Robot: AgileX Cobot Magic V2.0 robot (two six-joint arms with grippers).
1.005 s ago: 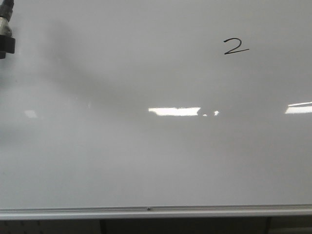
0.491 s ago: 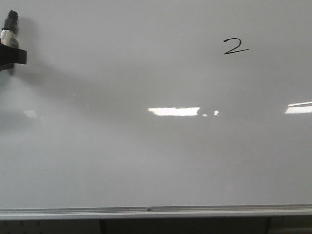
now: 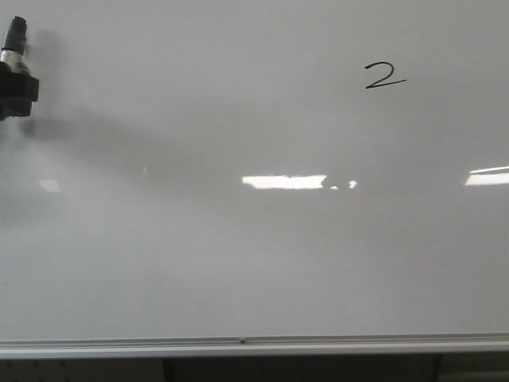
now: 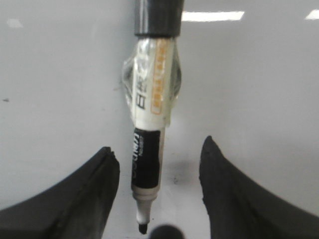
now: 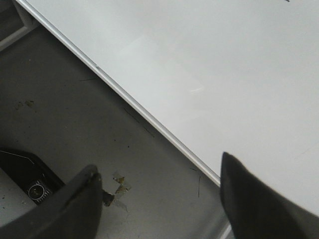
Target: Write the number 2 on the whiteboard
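Note:
The whiteboard fills the front view, with a silver rail along its lower edge. The number 2 is drawn in thin black line at the upper right. My left gripper is at the far left edge, with a marker sticking up from it. In the left wrist view the black-and-white marker lies between the fingers over the whiteboard. My left gripper is open, with a gap on each side of the marker. My right gripper is open and empty beside the whiteboard.
Bright rectangular light reflections lie across the middle of the board. In the right wrist view a grey surface runs beside the board's rail, with a scrap of tape and a black device on it.
My left gripper and the marker have come a little right and down from the left edge, and the gripper has turned slightly. The number 2 is unchanged.

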